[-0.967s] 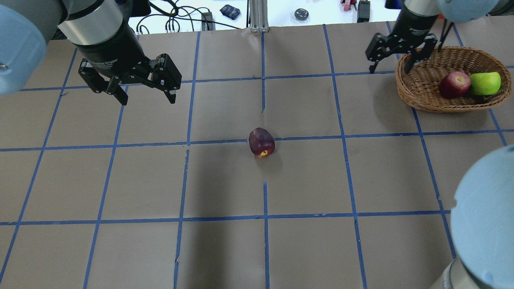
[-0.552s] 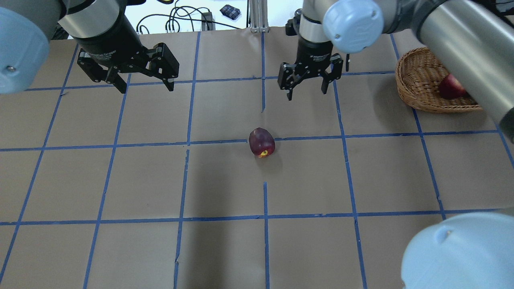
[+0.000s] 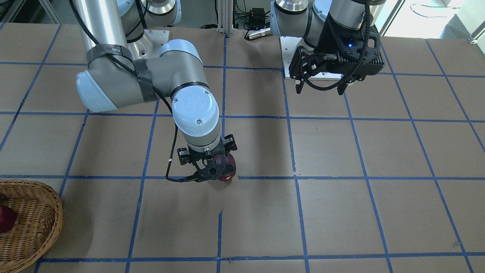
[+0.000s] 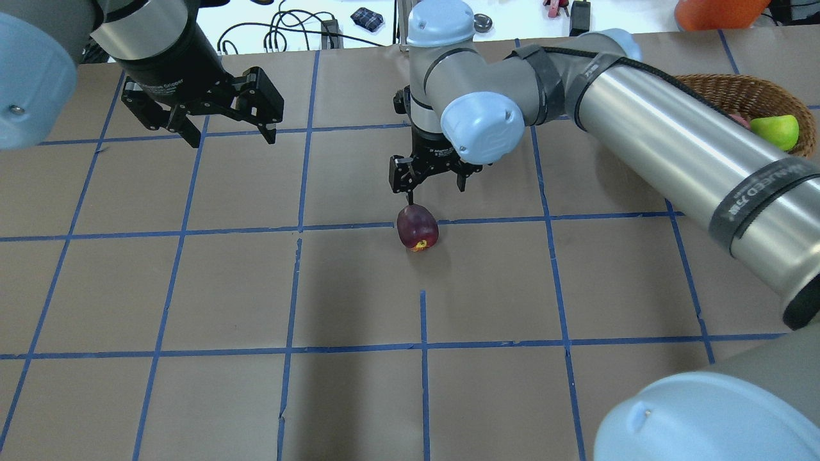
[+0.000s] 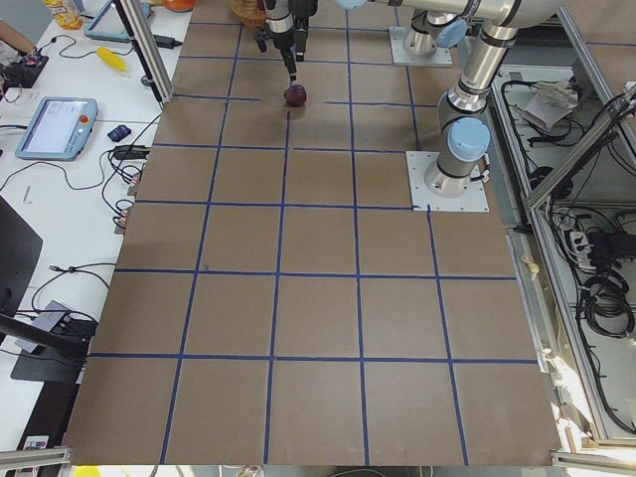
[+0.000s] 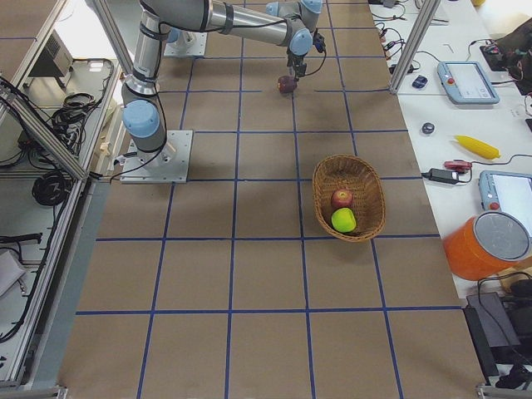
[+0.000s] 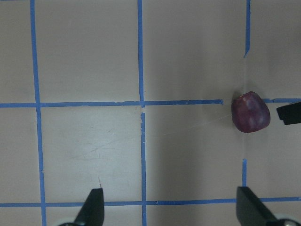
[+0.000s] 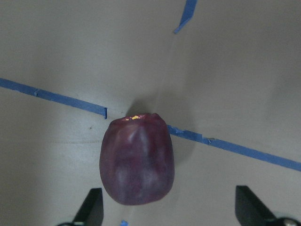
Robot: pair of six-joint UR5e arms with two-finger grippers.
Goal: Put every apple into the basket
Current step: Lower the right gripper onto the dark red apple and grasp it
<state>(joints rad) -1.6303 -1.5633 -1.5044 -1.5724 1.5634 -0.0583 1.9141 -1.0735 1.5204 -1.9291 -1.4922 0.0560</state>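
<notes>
Your maroon apple point(image 4: 418, 228) lies on its side mid-table point(image 4: 192, 288), right on a blue tape line point(image 4: 346, 226). The right gripper point(image 4: 434, 189) hangs just over it, fingers spread wide and holding nothing, and its wrist view puts the apple nearer one finger than the other. The left gripper point(image 4: 233, 139) is wide too and empty, well off to the side. Count is three apples, one basket point(image 6: 349, 165). Farther out, the red apple point(image 6: 342, 199) and green apple point(image 6: 343, 219) touch inside it, and from overhead the right arm point(image 4: 672, 147) covers most of that basket

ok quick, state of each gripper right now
Left gripper: open, empty.
Right gripper: open by the maroon apple, holding nothing.
</notes>
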